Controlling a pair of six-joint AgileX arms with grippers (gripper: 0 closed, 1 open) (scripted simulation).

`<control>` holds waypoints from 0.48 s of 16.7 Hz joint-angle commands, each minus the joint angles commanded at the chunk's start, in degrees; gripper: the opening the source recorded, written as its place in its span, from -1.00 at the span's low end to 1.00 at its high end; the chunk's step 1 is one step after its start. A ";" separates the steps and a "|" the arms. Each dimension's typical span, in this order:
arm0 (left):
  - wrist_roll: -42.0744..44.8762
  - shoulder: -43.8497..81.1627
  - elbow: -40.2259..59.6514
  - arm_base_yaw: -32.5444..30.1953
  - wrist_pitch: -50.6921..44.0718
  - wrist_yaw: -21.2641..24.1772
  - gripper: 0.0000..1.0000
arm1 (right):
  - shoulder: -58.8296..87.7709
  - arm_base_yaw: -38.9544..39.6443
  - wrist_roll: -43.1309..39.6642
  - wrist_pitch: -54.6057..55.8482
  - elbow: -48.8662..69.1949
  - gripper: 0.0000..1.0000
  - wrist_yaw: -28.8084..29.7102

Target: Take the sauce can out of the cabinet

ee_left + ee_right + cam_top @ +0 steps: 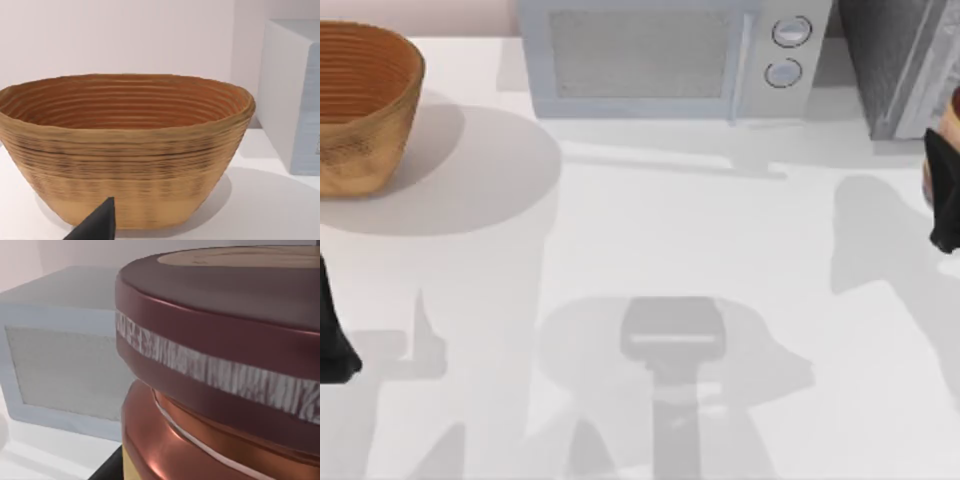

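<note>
sauce can (220,365): maroon lid, coppery rim | right pincer (945,195): grip cannot tell

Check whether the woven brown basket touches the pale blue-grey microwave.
Apart. The top view shows bare white table between the woven brown basket and the pale blue-grey microwave.

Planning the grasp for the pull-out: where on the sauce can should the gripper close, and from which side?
Close on the sauce can's round side wall below the wide maroon lid, coming from the table side, away from the cabinet. The right gripper is already beside it at the table's right edge; the lid overhangs, so gripping lower looks safer.
</note>
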 joint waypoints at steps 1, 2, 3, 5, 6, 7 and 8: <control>0.00 0.00 0.00 0.00 0.00 0.00 1.00 | 3.18 0.93 0.01 2.70 1.64 -1.00 -0.96; 0.00 0.00 0.00 0.00 0.00 0.00 1.00 | 6.02 1.88 -0.04 5.36 3.30 -1.00 -1.93; 0.00 0.00 0.00 0.00 0.00 0.00 1.00 | 9.02 2.78 -0.16 8.15 4.88 -1.00 -2.86; 0.00 0.00 0.00 0.00 0.00 0.00 1.00 | 16.41 4.36 -0.55 13.80 7.89 -1.00 -4.50; 0.00 0.00 0.00 0.00 0.00 0.00 1.00 | 20.77 5.10 -0.78 16.57 9.37 -1.00 -5.27; 0.00 0.00 0.00 0.00 0.00 0.00 1.00 | 25.54 5.83 -1.01 19.32 10.85 -1.00 -6.04; 0.00 0.00 0.00 0.00 0.00 0.00 1.00 | 30.55 6.57 -1.22 22.28 12.35 -1.00 -6.82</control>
